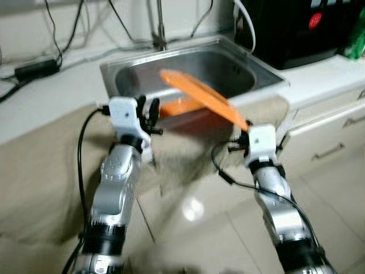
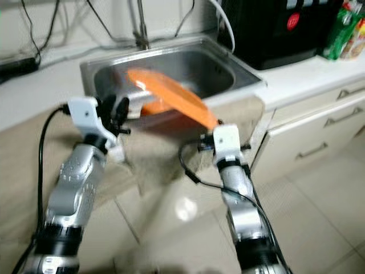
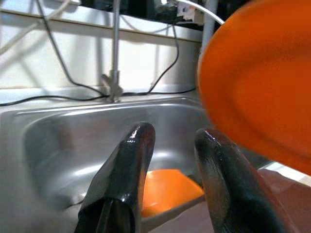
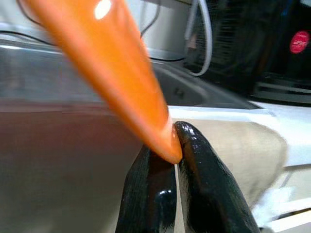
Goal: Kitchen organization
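Over sink [image 1: 259, 80], right claw [image 4: 171, 145] pinches plate [image 1: 199, 94] edge

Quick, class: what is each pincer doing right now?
Left pincer: open, empty, at the sink.
Right pincer: closed on the rim of the orange plate.

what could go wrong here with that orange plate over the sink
The right gripper pinches the plate only at its very rim, with the rest tilted out over the sink, so it could twist or slip free.

If it drops, it would likely land on the second orange plate in the basin.

The open left gripper sits close by and could clip it.
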You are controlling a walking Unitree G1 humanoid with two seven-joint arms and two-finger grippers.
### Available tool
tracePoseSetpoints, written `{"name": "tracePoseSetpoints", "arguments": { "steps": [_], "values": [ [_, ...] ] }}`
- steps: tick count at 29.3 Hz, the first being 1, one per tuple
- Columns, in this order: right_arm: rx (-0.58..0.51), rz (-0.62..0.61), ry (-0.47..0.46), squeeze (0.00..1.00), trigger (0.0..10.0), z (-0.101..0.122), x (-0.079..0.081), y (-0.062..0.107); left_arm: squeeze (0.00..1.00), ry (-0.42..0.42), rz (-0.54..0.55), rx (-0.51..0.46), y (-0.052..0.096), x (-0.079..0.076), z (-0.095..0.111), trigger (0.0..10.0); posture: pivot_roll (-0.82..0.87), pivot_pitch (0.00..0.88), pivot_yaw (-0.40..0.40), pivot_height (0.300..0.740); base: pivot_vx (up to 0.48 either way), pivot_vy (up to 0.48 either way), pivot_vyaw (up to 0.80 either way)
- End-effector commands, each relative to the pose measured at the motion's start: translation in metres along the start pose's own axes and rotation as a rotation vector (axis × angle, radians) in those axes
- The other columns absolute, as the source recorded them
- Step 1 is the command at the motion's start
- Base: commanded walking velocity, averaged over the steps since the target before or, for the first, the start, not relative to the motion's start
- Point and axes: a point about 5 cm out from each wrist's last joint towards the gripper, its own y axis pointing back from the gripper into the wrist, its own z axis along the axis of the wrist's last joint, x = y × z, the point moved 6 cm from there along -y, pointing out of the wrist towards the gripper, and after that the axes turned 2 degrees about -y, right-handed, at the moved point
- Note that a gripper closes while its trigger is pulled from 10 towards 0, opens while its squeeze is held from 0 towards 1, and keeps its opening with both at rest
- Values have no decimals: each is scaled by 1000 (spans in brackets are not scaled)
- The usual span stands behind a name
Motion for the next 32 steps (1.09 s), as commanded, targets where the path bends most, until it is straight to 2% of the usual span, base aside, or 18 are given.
{"name": "tracePoseSetpoints", "arguments": {
  "steps": [1,8,9,12,16,17,18,19,21,24,29,32],
  "values": [
    [-75,-4,-5,0,0,23,-4,-9,0,-1,-11,-18,-3,-4,6,10000,18,0,47,740,461,0,0],
    [-151,15,-5,0,0,54,-7,-27,0,6,-12,-16,-4,-6,5,10000,15,0,45,740,461,0,0],
    [-180,16,-8,0,0,66,-10,-37,0,12,-15,-17,-5,-8,5,10000,14,0,46,740,461,0,0],
    [-199,15,-21,0,0,79,-12,-52,0,26,-24,-14,-6,-12,4,10000,14,0,45,740,460,0,0],
    [-157,27,-84,0,0,83,-11,-75,0,34,-25,-18,-7,-14,5,10000,16,0,46,740,115,0,0],
    [-157,27,-84,0,0,83,-11,-75,0,34,-25,-18,-7,-14,5,10000,16,0,46,740,0,0,0],
    [-136,15,-107,0,0,81,-14,-81,0,35,-26,-18,-7,-15,5,10000,18,0,47,740,0,0,0],
    [-70,-23,-178,0,0,72,-22,-92,0,36,-27,-16,-7,-15,4,10000,21,0,46,740,0,0,0],
    [-44,-47,-203,0,0,68,-26,-96,0,37,-27,-15,-6,-15,4,10000,26,0,46,740,0,0,0],
    [43,-94,-348,0,0,57,-35,-106,0,35,-27,-12,-5,-14,4,10000,31,0,46,740,0,0,0],
    [133,-110,-515,0,0,44,-34,-111,0,30,-22,-7,-3,-10,3,10000,50,0,46,740,0,0,0],
    [200,-95,-622,0,0,32,-23,-111,0,24,-19,-4,-1,-8,4,10000,75,0,42,740,0,0,0]
  ]
}}
